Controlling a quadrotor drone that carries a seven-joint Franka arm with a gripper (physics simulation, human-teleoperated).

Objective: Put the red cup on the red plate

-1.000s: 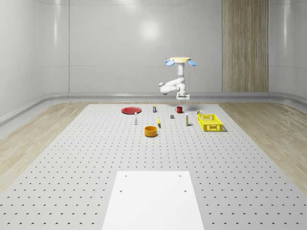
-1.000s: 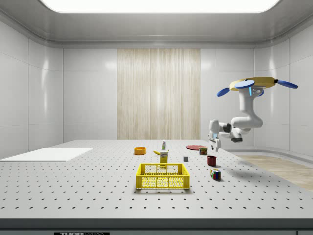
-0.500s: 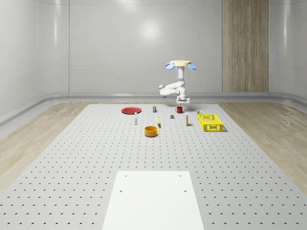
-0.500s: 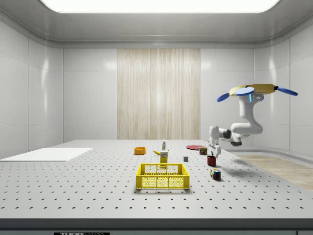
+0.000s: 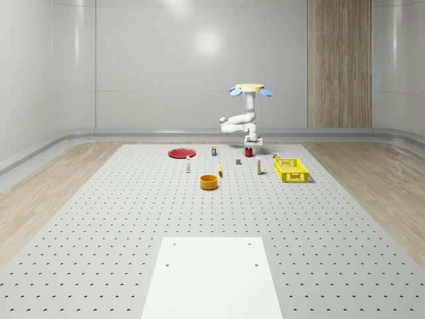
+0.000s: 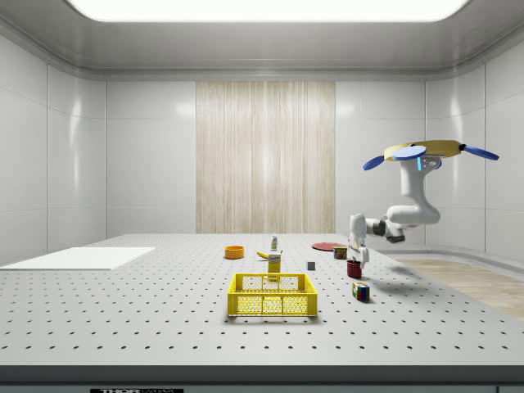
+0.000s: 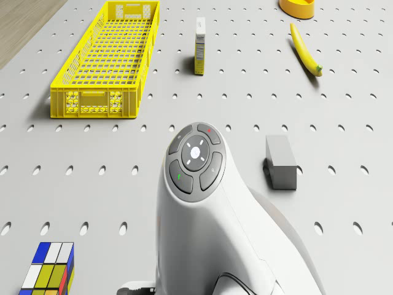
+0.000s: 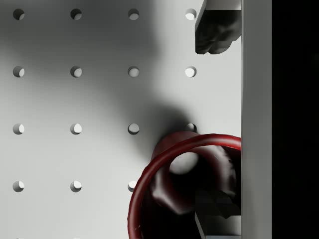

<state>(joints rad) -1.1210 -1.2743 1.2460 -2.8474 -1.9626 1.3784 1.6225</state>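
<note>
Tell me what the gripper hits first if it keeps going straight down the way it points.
Probably the red cup: the gripper points down right above it, one fingertip outside the rim.

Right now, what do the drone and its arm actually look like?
The drone has a flat yellow body with blue rotor blades. Below it hangs a glossy white arm of rounded segments with dark joints. In the drone view, one arm link carries a grey round button pad with small red and green marks. The fingers are dark grey.
</note>
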